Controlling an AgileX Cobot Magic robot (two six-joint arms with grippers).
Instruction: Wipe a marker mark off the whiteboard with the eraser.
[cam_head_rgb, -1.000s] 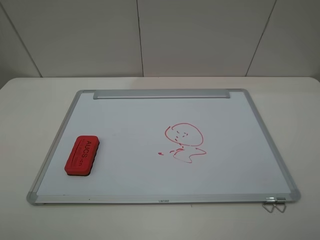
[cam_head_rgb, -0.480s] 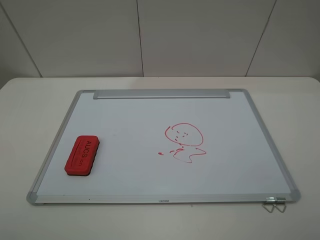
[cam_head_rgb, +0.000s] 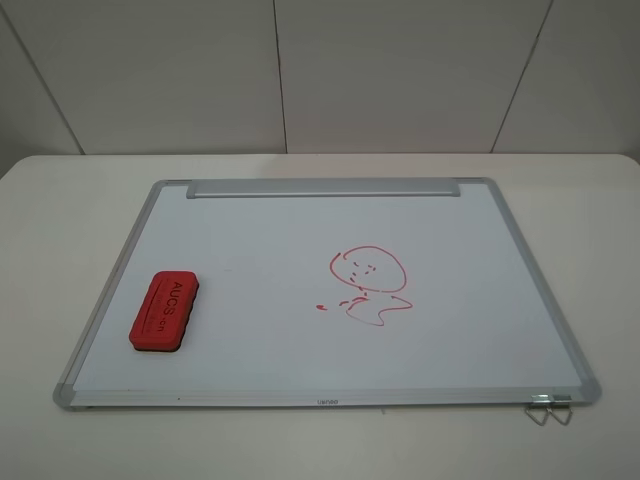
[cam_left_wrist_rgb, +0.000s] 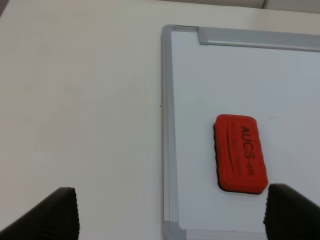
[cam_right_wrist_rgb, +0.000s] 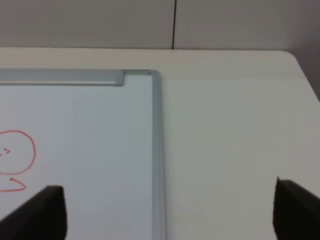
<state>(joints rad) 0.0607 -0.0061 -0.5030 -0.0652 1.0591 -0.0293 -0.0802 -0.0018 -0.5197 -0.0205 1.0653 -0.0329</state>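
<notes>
— Counting things: one eraser (cam_head_rgb: 166, 311) lies near the left frame of one whiteboard (cam_head_rgb: 250, 240), well apart from one marker mark (cam_head_rgb: 372, 309).
— And both grippers?
— Left gripper (cam_left_wrist_rgb: 170, 212) and right gripper (cam_right_wrist_rgb: 170, 212) both stand wide, holding nothing.

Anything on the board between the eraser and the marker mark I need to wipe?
No. In the exterior high view, only bare whiteboard lies between the eraser and the marker mark, apart from a small red dot just beside the mark.

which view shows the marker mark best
Exterior high: the marker mark shows whole under the round doodle, on the whiteboard. The right wrist view catches only its end at the picture's edge. The left wrist view misses it.
</notes>
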